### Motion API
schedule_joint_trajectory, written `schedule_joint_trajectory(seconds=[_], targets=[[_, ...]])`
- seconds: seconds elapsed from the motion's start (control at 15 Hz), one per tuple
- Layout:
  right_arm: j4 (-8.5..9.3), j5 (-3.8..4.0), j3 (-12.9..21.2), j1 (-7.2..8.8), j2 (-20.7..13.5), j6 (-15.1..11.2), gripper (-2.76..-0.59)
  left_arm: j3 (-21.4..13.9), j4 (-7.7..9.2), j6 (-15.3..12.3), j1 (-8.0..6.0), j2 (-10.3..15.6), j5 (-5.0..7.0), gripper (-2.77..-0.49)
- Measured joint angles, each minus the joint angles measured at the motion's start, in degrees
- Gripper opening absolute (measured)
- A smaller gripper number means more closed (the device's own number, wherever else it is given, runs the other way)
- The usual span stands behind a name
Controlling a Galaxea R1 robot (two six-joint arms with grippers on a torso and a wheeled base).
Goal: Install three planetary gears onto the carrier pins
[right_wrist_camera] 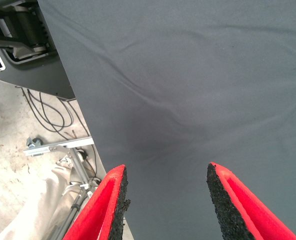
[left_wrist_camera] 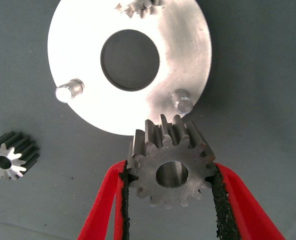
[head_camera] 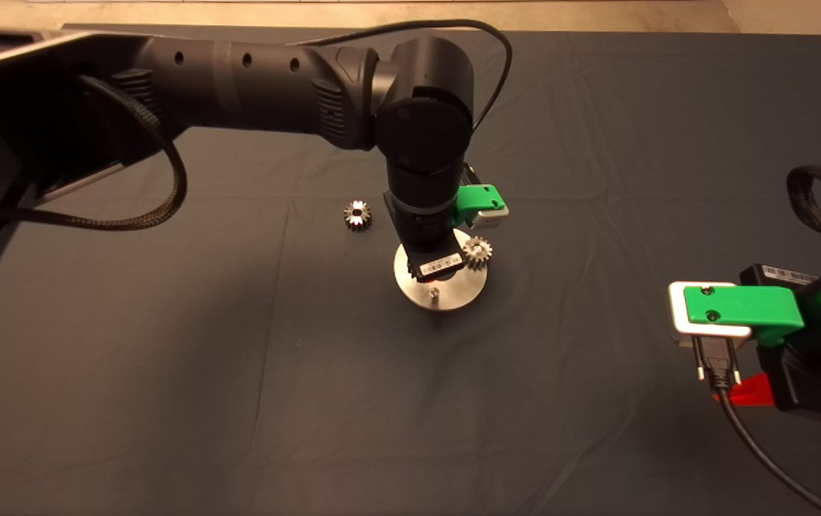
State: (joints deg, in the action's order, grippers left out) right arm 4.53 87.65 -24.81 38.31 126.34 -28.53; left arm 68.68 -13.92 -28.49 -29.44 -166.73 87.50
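My left gripper is shut on a planetary gear, held flat by its teeth just off the rim of the silver carrier disc, close to a bare pin. A second bare pin stands across the central hole. Another gear sits on the disc at the third pin's place; it also shows in the head view. A third gear lies loose on the mat to the left of the disc. My right gripper is open and empty, parked at the mat's right edge.
The left arm's wrist hangs over the disc and hides part of it in the head view. Past the mat's edge, the right wrist view shows cables and a metal frame on the floor.
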Motion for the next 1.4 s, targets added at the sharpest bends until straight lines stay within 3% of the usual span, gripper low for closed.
schedule_joint_trajectory(seconds=[1.4], targets=[[0.0, 0.02, 0.0, 0.77, 0.0, 0.0, -2.2, 0.1, 0.5, -0.8, 0.26, -1.7, -0.07, -2.41]])
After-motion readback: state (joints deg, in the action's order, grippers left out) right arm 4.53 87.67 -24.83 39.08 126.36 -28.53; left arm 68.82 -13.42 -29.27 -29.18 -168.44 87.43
